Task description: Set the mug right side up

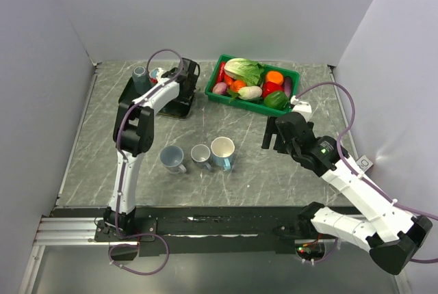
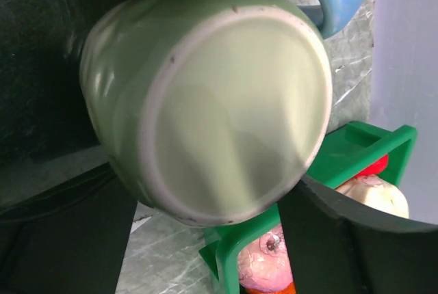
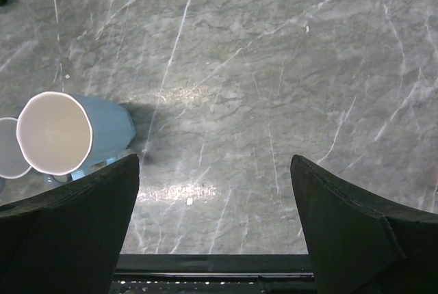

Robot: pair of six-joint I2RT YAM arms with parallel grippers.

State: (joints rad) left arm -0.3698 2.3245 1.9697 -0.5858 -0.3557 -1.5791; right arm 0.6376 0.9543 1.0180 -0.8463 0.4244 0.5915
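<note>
Above the grey marbled bench (image 1: 239, 130), the left hand (image 2: 209, 195) straddles the green mug (image 2: 226, 109) base-on, but whether it grips is unclear. The mug looks glazed, stiff and probably slippery, so clasp its sides.

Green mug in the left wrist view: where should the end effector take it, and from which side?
Take the green mug across its round wall, coming from the base end. Its flat base faces the wrist camera, so it looks inverted, and no handle shows where the left end effector straddles it. Probably the cleanest pinch.
</note>
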